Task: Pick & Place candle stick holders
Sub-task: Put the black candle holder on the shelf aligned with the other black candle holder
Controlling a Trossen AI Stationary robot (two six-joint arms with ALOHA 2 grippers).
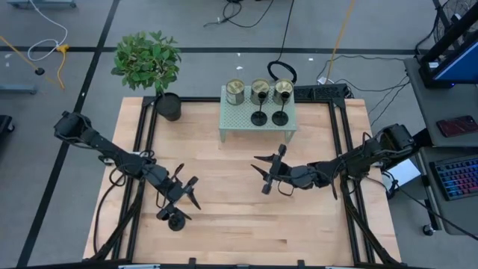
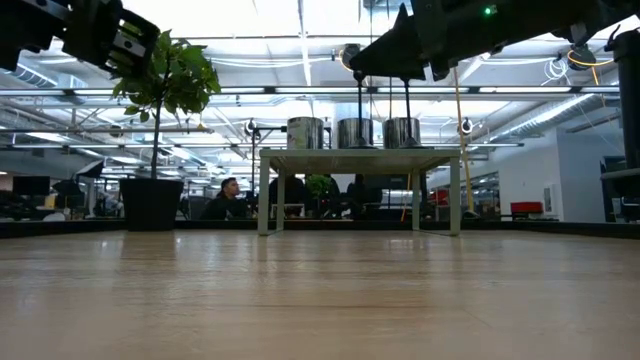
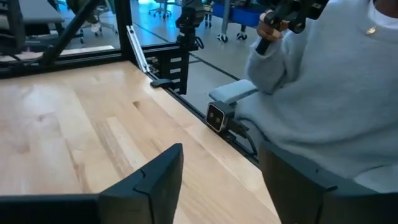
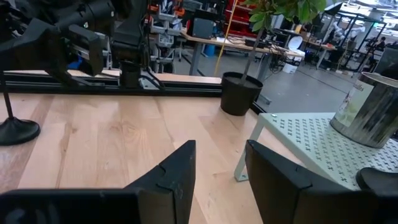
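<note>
A small green perforated stand point(image 1: 258, 127) at the far middle carries three silver metal cans point(image 1: 235, 91) point(image 1: 260, 90) point(image 1: 283, 90). Two black stemmed holders point(image 1: 258, 117) point(image 1: 280, 117) stand on their round bases in front of the middle and right cans. The third black holder point(image 1: 176, 220) stands on the table at the near left; it also shows in the right wrist view point(image 4: 15, 130). My left gripper point(image 1: 190, 192) hovers open and empty just beside and above it. My right gripper point(image 1: 261, 173) hovers open and empty over the table's middle, in front of the stand point(image 4: 311, 137).
A black plant pot point(image 1: 169, 106) with a leafy plant point(image 1: 147, 60) stands at the far left corner, left of the stand. A black frame rail point(image 1: 142, 149) runs round the table. A person in a grey top point(image 3: 329, 93) stands at the near edge. Bare wood point(image 1: 231, 224) lies between the grippers.
</note>
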